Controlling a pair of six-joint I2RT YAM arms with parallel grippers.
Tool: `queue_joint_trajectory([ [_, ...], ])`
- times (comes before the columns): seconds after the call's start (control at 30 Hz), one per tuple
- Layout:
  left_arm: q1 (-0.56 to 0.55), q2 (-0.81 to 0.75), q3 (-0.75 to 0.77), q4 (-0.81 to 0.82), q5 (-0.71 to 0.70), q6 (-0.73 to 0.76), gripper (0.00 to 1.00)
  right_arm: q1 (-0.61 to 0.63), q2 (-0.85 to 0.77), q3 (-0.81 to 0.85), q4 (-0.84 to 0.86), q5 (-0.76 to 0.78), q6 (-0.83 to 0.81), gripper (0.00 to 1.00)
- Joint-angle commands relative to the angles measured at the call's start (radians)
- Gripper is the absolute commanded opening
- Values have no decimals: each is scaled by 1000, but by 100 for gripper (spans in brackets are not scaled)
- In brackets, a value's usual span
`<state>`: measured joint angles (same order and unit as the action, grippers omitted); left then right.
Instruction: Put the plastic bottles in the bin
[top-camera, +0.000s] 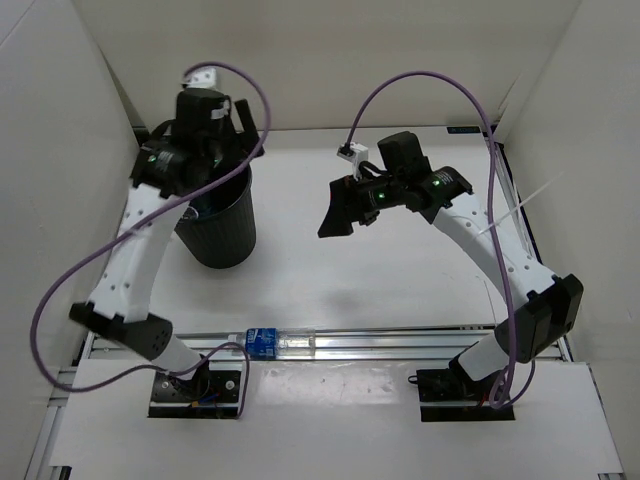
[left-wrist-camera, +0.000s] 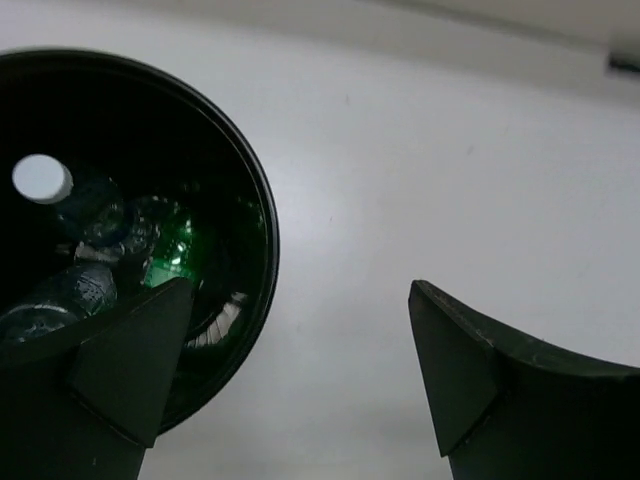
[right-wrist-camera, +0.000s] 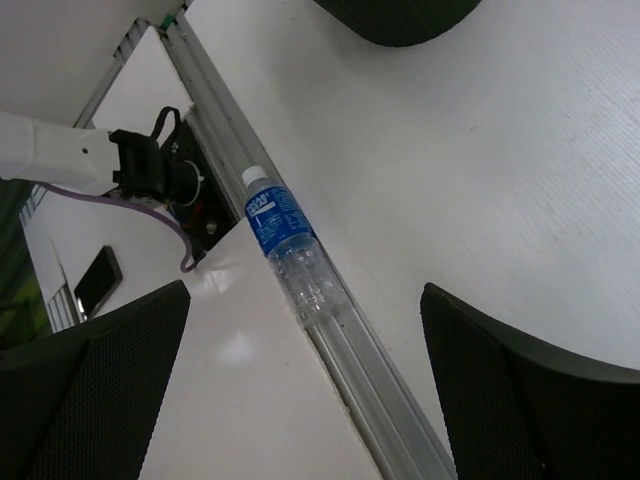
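LAST ONE OUT: A single plastic bottle (top-camera: 280, 342) lies outside the bin (top-camera: 222, 245), and the job looks nearly done, judging by the green bottle (left-wrist-camera: 175, 258) and the clear ones already inside. The left claw (left-wrist-camera: 300, 292) hangs wide and empty over the bin's rim, at about 10 o'clock on the table. The right claw (right-wrist-camera: 305, 292), also wide and empty, hovers over mid-table toward 1 o'clock.

The stray bottle lies on its side in the metal rail (top-camera: 420, 345) at the near edge, around 7 o'clock, between the two arm bases. Its long axis runs along the rail from 9 to 3 o'clock, with the white cap toward 9 and the blue label beside the cap.

The step in hand appears to be fetching this bottle. That likely calls for a claw to reach back to the rail, set its jaws across the bottle's length and come down on it.
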<state>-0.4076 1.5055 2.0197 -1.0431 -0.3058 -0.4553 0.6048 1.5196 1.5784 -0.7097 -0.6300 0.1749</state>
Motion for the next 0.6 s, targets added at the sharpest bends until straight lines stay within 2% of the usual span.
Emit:
queue_joint_trajectory([
  [0.0,1,62,22,-118,125,99,100,-10,-24,25,-8,46,-40,100],
  [0.1,-8,148,47,-188,100,113,100,-10,-42,0,-8,82,-49,100],
  [0.3,-19,157,-21,-147,68,103,100,-10,-91,-43,-8,131,-71,100],
  [0.43,-19,180,-88,-151,117,93,100,-10,-101,-52,-8,150,-71,100],
  [0.47,-19,170,-132,-135,138,83,96,-10,-110,-52,-8,150,-80,100],
  [0.5,-19,170,-147,-120,163,83,75,-10,-110,-61,-17,150,-80,100],
  [0.57,-8,197,-138,-129,229,73,55,-10,-119,-70,-17,185,-80,100],
])
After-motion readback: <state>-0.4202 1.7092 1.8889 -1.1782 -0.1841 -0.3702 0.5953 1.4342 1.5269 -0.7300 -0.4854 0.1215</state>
